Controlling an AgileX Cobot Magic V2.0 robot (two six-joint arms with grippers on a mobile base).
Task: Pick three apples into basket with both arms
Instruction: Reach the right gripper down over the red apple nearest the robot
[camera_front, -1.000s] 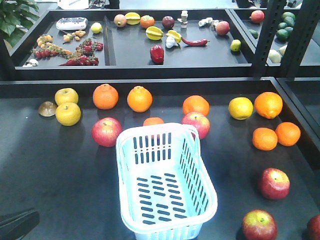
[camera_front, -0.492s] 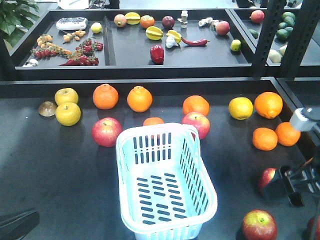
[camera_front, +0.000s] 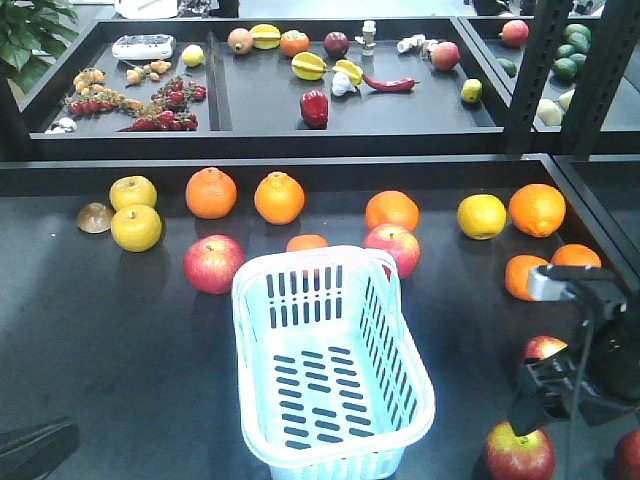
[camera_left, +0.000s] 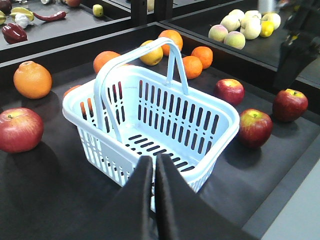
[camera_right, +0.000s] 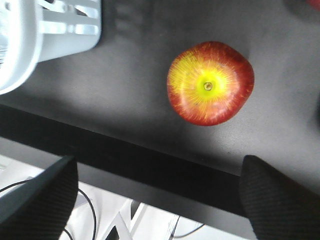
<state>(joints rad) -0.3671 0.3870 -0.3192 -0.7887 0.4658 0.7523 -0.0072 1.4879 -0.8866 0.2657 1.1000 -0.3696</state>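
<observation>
Right claw (camera_right: 157, 170) hangs spread wide and empty over an apple (camera_right: 210, 83) at the front view's lower right, left claw (camera_left: 153, 170) is pinched shut on nothing, and the basket (camera_front: 310, 258) at centre holds no fruit, so all three picks are left to do.

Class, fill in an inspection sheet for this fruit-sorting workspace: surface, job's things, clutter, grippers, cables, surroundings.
Surface: dark table, matte, with a raised rim.
Job's things: basket has nothing inside; the apples lie on the table around it, e.g. left apple and front-right apple.
Clutter: oranges and yellow fruits behind the basket.
Grippers: left gripper has its jaws shut on nothing, well to the left of the basket; right gripper has its jaws open over an apple, untouched.
Cables: black cable below the table edge.
Surroundings: produce tray behind; potted plant at the far left.
</observation>
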